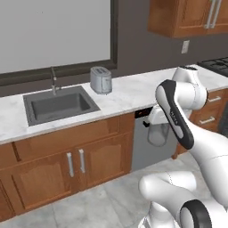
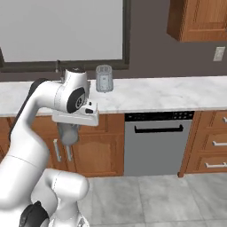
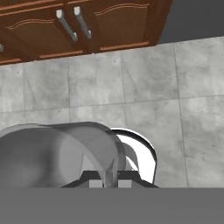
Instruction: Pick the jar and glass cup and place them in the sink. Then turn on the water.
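Note:
My gripper (image 1: 156, 128) hangs over the floor in front of the lower cabinets, fingers pointing down, shut on the glass cup (image 1: 158, 135), a plain translucent grey tumbler. The right base view has the gripper (image 2: 71, 125) and the cup (image 2: 68, 135) under the white hand. In the hand view the cup (image 3: 57, 151) bulks large just past the fingertips (image 3: 97, 183) of my gripper (image 3: 107, 181), above grey floor tiles. The dark sink (image 1: 33, 116) lies in the marble counter to the left, and its slim faucet (image 1: 54, 80) runs no water. The jar is out of view.
A silver toaster (image 1: 101, 80) stands on the counter (image 1: 133, 91) right of the sink. A steel dishwasher (image 2: 155, 142) sits under the counter beside wooden cabinet doors (image 1: 67, 164). A stove (image 1: 216, 64) is at the far right. The tiled floor (image 2: 155, 195) is open.

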